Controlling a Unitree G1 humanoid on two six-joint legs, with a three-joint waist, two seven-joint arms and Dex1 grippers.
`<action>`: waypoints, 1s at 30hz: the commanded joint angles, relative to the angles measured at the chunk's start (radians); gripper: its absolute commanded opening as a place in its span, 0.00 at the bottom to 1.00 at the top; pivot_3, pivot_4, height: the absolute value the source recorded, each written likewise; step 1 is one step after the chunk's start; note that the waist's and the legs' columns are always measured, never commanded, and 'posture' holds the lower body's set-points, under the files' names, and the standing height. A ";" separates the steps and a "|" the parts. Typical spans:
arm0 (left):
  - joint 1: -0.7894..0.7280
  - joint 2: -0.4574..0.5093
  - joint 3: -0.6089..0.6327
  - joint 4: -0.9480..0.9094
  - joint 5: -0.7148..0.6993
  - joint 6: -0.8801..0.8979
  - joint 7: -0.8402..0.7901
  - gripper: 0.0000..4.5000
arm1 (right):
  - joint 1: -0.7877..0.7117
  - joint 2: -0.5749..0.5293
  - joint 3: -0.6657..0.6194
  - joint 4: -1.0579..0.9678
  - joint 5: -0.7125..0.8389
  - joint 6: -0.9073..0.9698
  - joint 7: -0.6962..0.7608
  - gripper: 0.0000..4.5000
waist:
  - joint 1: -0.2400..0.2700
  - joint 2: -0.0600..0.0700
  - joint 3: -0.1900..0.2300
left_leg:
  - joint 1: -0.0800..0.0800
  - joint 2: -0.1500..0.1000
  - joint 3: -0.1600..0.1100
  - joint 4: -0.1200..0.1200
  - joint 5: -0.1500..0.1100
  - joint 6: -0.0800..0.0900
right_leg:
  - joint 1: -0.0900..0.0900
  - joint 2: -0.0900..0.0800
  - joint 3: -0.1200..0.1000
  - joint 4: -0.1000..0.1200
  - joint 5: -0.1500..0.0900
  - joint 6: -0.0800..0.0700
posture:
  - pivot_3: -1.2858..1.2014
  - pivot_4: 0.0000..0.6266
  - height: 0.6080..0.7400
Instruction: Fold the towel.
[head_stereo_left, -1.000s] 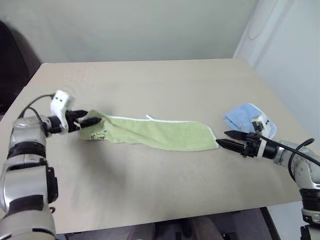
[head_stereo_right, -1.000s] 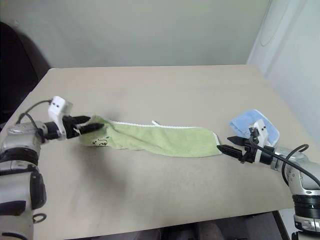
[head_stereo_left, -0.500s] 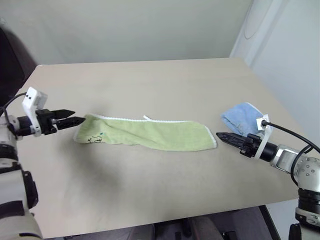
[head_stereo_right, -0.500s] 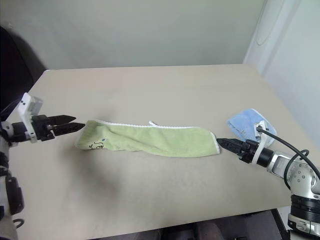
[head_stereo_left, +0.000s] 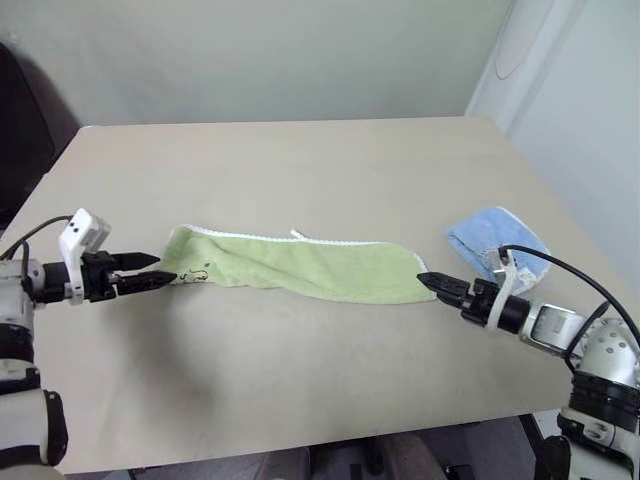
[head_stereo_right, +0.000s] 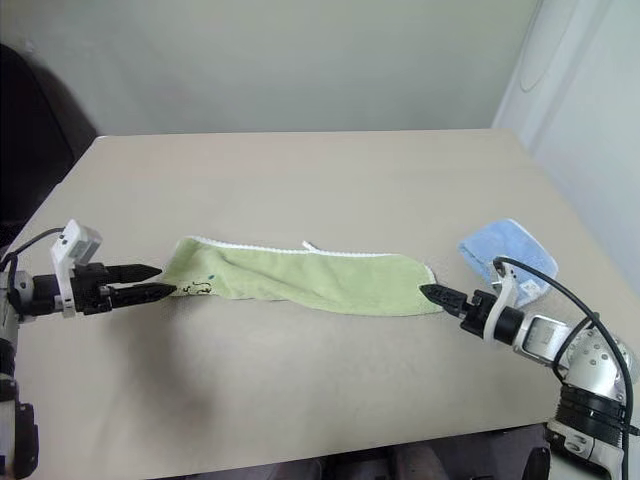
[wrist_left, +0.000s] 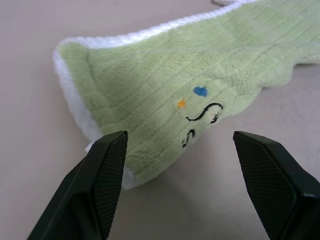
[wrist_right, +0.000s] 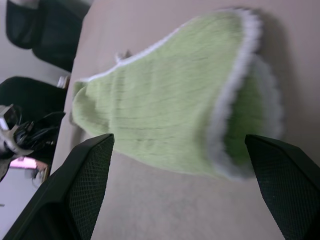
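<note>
Towel (head_stereo_left: 300, 265) lies as a long folded strip across the middle of the left eye frame on the desk (head_stereo_left: 300, 160). At its left end the left claw (head_stereo_left: 150, 270) stands spread; at its right end sits the right claw (head_stereo_left: 432, 283), with a light blue cloth (head_stereo_left: 495, 240) behind. Left wrist view: fingers (wrist_left: 100, 175) wide apart, empty, before the printed end. Right wrist view: fingers (wrist_right: 85, 170) spread, empty, facing the white-edged end.
</note>
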 joint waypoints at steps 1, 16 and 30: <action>0.023 0.010 0.037 -0.073 -0.043 0.035 0.013 0.81 | 0.010 -0.032 -0.067 -0.003 0.035 0.006 -0.012 0.99 | -0.001 0.000 0.000 | 0.000 0.000 0.000 0.000 0.000 0.000 | 0.000 0.000 0.000 0.000 0.000 0.000 | 0.52 0.24 1.00; 0.063 -0.017 0.035 -0.196 -0.101 0.108 0.067 0.81 | 0.070 0.097 -0.092 -0.075 0.116 0.061 -0.132 0.99 | -0.004 -0.001 -0.001 | 0.000 0.000 -0.001 0.000 -0.007 -0.012 | -0.001 0.001 0.000 0.000 -0.003 0.005 | 0.52 0.24 1.00; 0.077 -0.041 0.031 -0.255 -0.126 0.136 0.093 0.81 | -0.011 0.183 -0.029 0.003 0.098 -0.026 -0.212 0.99 | -0.015 -0.004 -0.003 | 0.003 0.000 -0.001 -0.001 -0.008 -0.012 | -0.002 0.002 0.000 0.000 -0.002 0.002 | 0.52 0.24 1.00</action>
